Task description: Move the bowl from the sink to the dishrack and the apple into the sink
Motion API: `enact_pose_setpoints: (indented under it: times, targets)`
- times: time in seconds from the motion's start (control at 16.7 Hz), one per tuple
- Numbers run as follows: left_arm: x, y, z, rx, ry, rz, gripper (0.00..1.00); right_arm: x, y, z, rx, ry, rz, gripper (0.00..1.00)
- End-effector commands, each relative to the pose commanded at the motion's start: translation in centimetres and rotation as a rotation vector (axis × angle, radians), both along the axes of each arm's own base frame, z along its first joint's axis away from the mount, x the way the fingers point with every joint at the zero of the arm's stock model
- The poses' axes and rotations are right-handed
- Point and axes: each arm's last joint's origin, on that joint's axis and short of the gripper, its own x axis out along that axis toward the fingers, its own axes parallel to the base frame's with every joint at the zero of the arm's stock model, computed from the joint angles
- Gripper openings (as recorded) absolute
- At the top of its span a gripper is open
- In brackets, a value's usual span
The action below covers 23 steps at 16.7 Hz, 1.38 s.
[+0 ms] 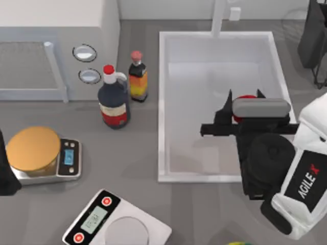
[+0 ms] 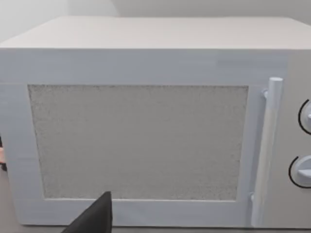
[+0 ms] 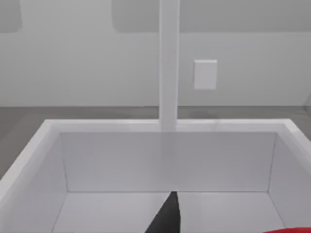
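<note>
You're carrying the small glossy red apple (image 1: pixel 247 98) in the right gripper (image 1: pixel 244 104) fingers over the white rectangular sink (image 1: pixel 162 102); next: lower & release.

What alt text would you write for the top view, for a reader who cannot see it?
The right claw hangs over the white sink with a red apple between its fingers. Two bottles and a microwave stand left of the sink, and two scales nearer.

The white sink (image 1: pixel 168 102) sits right of the bench's centre, its tap post (image 1: pixel 218 18) rising from the back rim. A sliver of the red apple (image 1: pixel 247 96) shows over the basin, near its right wall
</note>
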Motion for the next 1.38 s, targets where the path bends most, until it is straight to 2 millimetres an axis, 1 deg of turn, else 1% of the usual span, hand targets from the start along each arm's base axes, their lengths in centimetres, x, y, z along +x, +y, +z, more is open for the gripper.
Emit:
enact_pose_setpoints:
  times: [0.6,0.66,1.2,1.32,1.38]
  targets:
    - [0.0,0.0,0.0,0.000,0.000,0.000,1.00,0.0,0.0,0.0,0.000,0.000,0.000,0.98]
    - [0.0,0.0,0.0,0.000,0.000,0.000,1.00,0.0,0.0,0.0,0.000,0.000,0.000,1.00]
    - [0.0,0.0,0.0,0.000,0.000,0.000,1.00,0.0,0.0,0.0,0.001,-0.001,0.001,1.00]
    - [0.0,0.0,0.0,0.000,0.000,0.000,1.00,-0.3,-0.5,0.3,-0.015,0.019,0.016,1.00]
    - [0.0,0.0,0.0,0.000,0.000,0.000,1.00,-0.5,-1.1,0.6,-0.031,0.039,0.028,1.00]
